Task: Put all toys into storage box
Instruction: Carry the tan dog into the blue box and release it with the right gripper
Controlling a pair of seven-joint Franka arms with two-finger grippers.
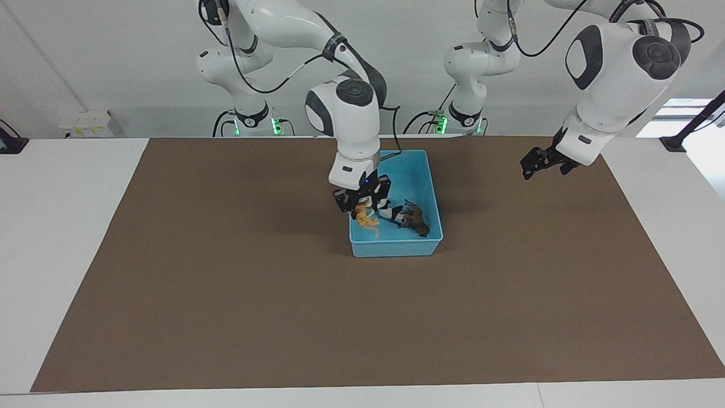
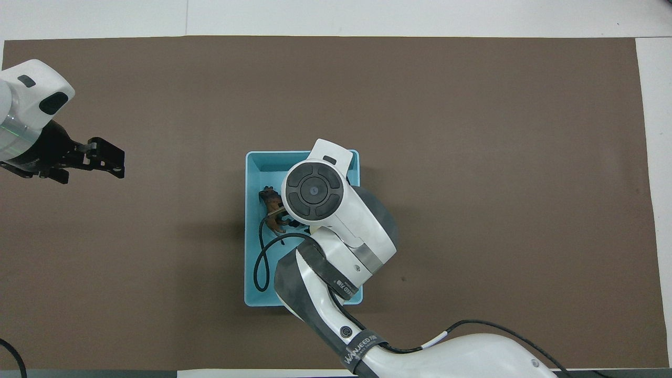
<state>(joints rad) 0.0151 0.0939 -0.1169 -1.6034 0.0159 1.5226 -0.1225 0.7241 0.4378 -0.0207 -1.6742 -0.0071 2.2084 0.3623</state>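
The light blue storage box [image 1: 396, 247] stands mid-mat; it also shows in the overhead view [image 2: 251, 273]. My right gripper [image 1: 362, 208] is low over the box and shut on the orange tiger [image 1: 365, 221], which hangs tilted inside the box walls. The brown lion [image 1: 417, 220] and the black-and-white panda [image 1: 392, 213] lie in the box beside it. The lion also shows in the overhead view [image 2: 272, 209]. My left gripper [image 1: 534, 165] waits raised over the mat toward the left arm's end, holding nothing.
The brown mat [image 1: 226, 294] covers most of the white table. The right arm's cable [image 2: 260, 262] loops over the box. No other objects lie on the mat.
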